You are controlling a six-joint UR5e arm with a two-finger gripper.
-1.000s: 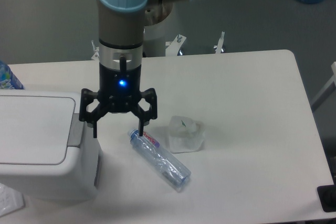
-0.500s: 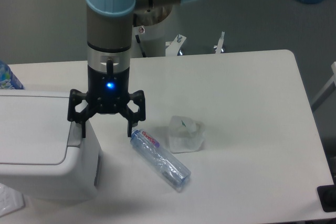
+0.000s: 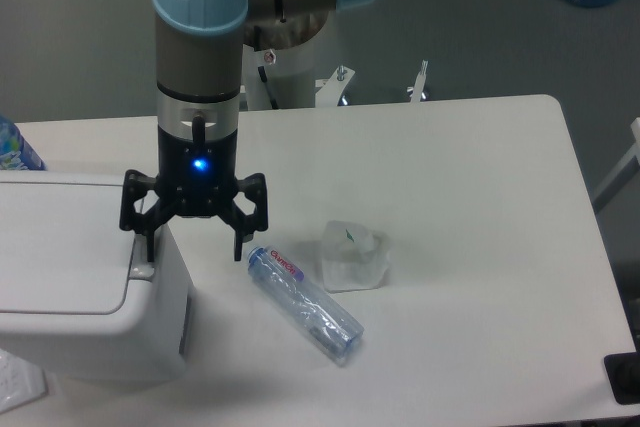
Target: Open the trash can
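Observation:
The trash can (image 3: 70, 277) is a large white box-shaped bin at the left of the table, its flat lid shut, with a grey push tab (image 3: 143, 259) on its right edge. My gripper (image 3: 192, 250) points down at a slant with its fingers spread wide and holds nothing. Its left fingertip (image 3: 145, 249) hangs over the grey tab at the bin's right edge; I cannot tell whether it touches. Its right fingertip (image 3: 239, 250) hangs over the table just left of a bottle.
A clear plastic bottle (image 3: 304, 304) lies on the table right of the bin. A crumpled clear cup (image 3: 353, 256) sits beside it. A white wrapper (image 3: 18, 387) shows at the lower left corner. A blue bottle (image 3: 12, 147) stands behind the bin.
My gripper has moved left, from above the bottle's cap end to over the bin's right edge. Its fingers stayed spread. The bin, bottle and cup have not moved.

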